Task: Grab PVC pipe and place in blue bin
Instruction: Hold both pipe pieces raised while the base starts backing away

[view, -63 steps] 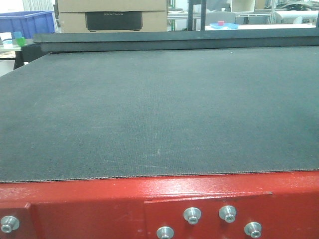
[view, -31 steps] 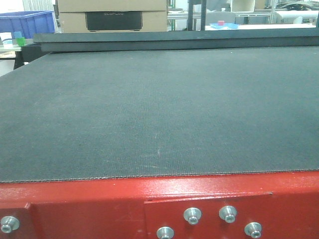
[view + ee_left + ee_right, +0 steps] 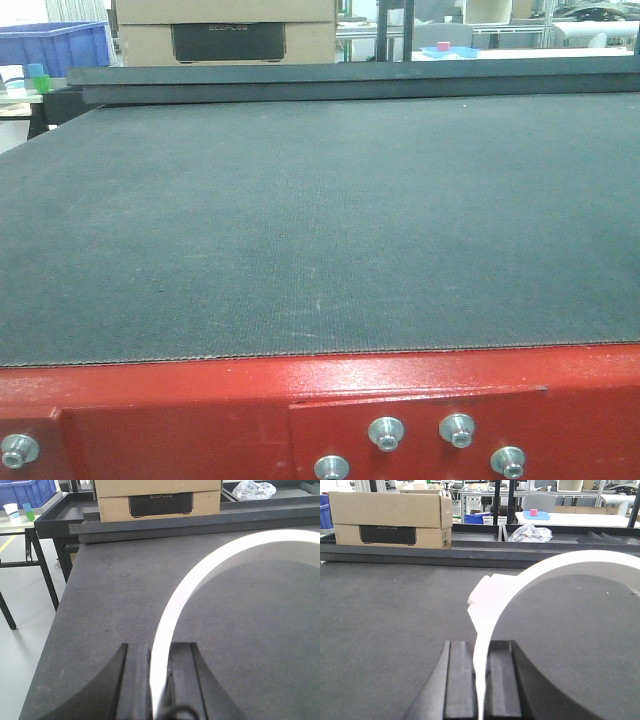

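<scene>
In the left wrist view my left gripper [image 3: 159,680] is shut on the thin wall of a white PVC pipe [image 3: 200,575], which arcs up and to the right above the dark table. In the right wrist view my right gripper [image 3: 481,680] is shut on a white PVC pipe wall [image 3: 545,567] too, with a white lump on it just above the jaws. I cannot tell whether both hold the same piece. A blue bin [image 3: 55,45] stands far off at the back left; its corner also shows in the left wrist view [image 3: 25,490]. The front view shows neither gripper nor pipe.
The dark felt table [image 3: 320,220] has a red metal front edge [image 3: 300,400]. A cardboard box [image 3: 157,500] stands on the back ledge, with a crumpled plastic bag [image 3: 529,532] to its right. The table's left edge drops to the floor, beside a side table [image 3: 20,525].
</scene>
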Controlling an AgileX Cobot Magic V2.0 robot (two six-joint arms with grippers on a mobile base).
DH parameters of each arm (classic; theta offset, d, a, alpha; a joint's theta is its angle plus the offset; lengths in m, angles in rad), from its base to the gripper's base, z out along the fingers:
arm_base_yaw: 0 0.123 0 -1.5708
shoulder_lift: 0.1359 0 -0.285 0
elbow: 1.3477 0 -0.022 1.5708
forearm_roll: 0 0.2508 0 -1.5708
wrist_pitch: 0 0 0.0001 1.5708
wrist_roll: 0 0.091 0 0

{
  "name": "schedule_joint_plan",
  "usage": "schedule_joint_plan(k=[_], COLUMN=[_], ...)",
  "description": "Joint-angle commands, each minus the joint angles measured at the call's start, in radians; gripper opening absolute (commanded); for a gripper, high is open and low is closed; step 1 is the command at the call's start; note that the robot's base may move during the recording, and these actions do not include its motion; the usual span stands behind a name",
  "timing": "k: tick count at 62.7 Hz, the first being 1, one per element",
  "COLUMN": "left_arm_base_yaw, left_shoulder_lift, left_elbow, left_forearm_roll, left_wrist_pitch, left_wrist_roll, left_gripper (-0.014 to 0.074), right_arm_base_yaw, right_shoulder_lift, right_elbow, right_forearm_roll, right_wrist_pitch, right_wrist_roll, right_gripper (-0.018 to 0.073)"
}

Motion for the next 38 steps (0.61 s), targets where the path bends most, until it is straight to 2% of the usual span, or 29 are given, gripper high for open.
schedule_joint_plan(k=[1,38], left_arm_base_yaw=[-0.005,-0.005], left_shoulder_lift=[-0.009,-0.009], left_elbow=[-0.003,-0.003], left_forearm_roll=[-0.002,-0.002], left_wrist_pitch=[-0.029,-0.029], left_wrist_roll=[-0.002,-0.002], left_gripper=[-0.0111,-0.0111], right_arm_base_yaw=[0.000,0.000], right_shoulder_lift=[-0.005,-0.005], right_elbow=[0.001,0.001], right_forearm_roll=[0.001,0.001], right_wrist_pitch=[-0.021,-0.021], right_wrist_roll=[-0.003,-0.003], right_gripper=[-0.0162,-0.0162])
